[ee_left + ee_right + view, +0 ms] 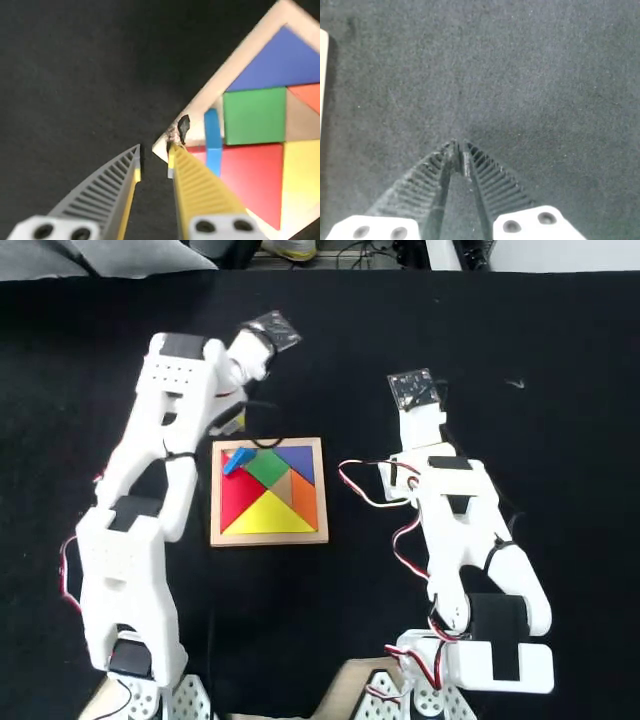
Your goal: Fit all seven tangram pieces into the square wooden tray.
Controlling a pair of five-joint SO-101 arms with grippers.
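1. We are looking down on a tabletop (pixel 560 390) that a black, matte cloth is covering from edge to edge.
2. Beyond its far edge, grey fabric (pixel 120 255) and loose cables (pixel 360 252) are lying in the room behind. At the near edge, a pale wooden board (pixel 350 680) is showing between the two arm bases.
3. The square wooden tray (pixel 268 537) is sitting near the middle of the cloth, between the left arm (pixel 160 440) and the right arm (pixel 455 530), closer to the left one.
4. Inside it we are seeing a red triangle (pixel 235 502), a yellow triangle (pixel 268 515), a green square (pixel 265 468), a dark-blue triangle (pixel 297 458), an orange piece (pixel 303 490) and a tan piece (pixel 283 485), all lying flat.
5. A light-blue piece (pixel 212 140) is lying askew in the far-left corner, beside the green square and overlapping the red triangle.
6. The left pincer (pixel 154 160) is hovering at that corner of the tray with its jaws slightly parted and gripping nothing.
7. The right pincer (pixel 458 150) is hanging over bare cloth well to the side of the tray, its jaws pressed together and empty.
8. Red, white and black wires (pixel 365 485) are looping from the right arm.
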